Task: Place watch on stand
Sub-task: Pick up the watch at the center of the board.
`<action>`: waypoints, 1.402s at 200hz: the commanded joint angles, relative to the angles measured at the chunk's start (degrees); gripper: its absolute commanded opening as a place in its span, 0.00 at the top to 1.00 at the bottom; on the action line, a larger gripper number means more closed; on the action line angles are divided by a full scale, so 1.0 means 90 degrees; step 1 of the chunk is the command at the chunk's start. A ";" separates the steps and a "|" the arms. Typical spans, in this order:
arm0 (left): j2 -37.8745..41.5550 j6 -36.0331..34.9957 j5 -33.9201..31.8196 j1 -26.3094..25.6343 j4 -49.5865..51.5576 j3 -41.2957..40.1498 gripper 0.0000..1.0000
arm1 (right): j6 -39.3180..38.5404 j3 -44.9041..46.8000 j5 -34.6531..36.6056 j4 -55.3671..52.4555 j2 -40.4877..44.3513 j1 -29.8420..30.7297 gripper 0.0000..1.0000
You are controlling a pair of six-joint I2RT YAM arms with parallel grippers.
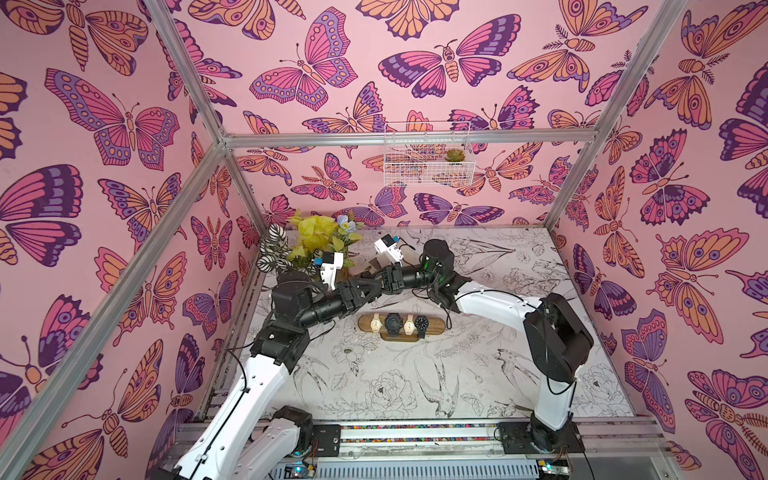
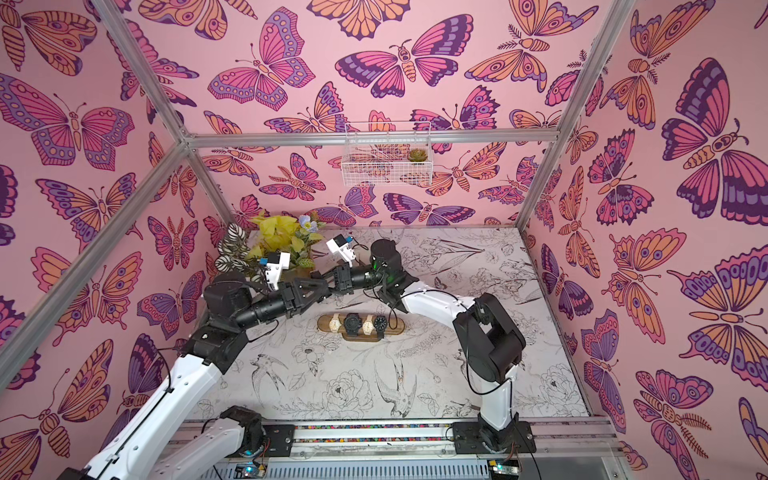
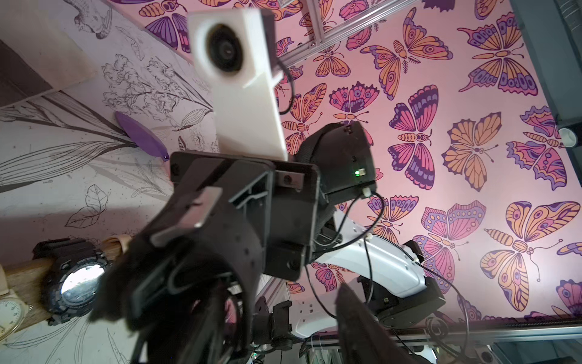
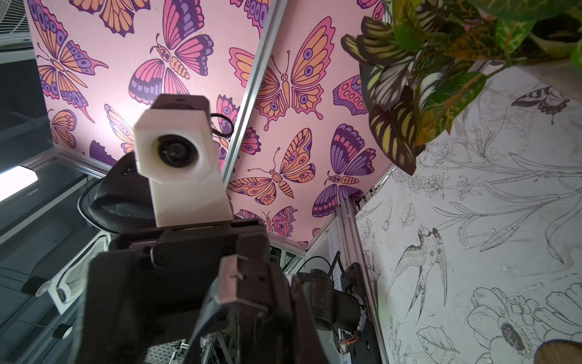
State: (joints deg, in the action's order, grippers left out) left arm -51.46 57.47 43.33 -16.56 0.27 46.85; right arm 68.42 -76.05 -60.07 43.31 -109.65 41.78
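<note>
**Grippers nose to nose behind the stand, hold unconfirmed**

I see the stand (image 1: 436,326) lying flat on the table (image 1: 498,374) with four watches across its bar: a pale watch (image 1: 376,322), a black watch (image 1: 392,324), a second pale watch (image 1: 409,324) and a smaller black watch (image 1: 422,324). Only the bar's two rounded ends are bare.

Behind the stand and above it, the left gripper (image 1: 371,286) and the right gripper (image 1: 381,281) meet tip to tip, between the stand and the plant (image 1: 316,237). In the left wrist view the left gripper's fingers stand apart. The right gripper is closed. Everything at the meeting point is dark on dark, so I cannot tell whether a watch is pinched there.

My worries from here:
- If a watch is in that pinch and the closed jaws have only a strap edge, it could slip and drop behind the stand
- The tips are so close that pulling either arm back crookedly could clip the other
- Coming over the stand, a low pass could knock the seated watches
- With so little bare bar left, a strap pushed on at an end could tilt the stand on its smaller base
</note>
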 commanded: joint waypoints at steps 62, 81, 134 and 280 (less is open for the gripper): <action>0.1638 -0.1562 -0.2056 -0.0007 0.2620 0.0642 0.36 | 0.2261 -0.0130 -0.0119 0.3052 -0.0774 0.0051 1.00; 0.1911 -0.1726 -0.2593 -0.0006 0.3040 0.0629 0.36 | 0.2267 -0.0111 -0.0187 0.3040 -0.0688 0.0050 1.00; 0.1422 -0.1557 -0.2141 -0.0006 0.2577 0.0193 0.35 | 0.2325 0.0046 -0.0298 0.3049 -0.0450 0.0055 1.00; 0.0804 -0.1560 -0.1808 -0.0013 0.1464 0.0311 0.53 | 0.2689 0.0149 -0.0578 0.3089 -0.0126 0.0280 1.00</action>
State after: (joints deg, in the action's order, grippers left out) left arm -43.31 45.01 26.15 -16.53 14.79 48.07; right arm 91.31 -75.24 -63.20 68.53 -114.41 43.46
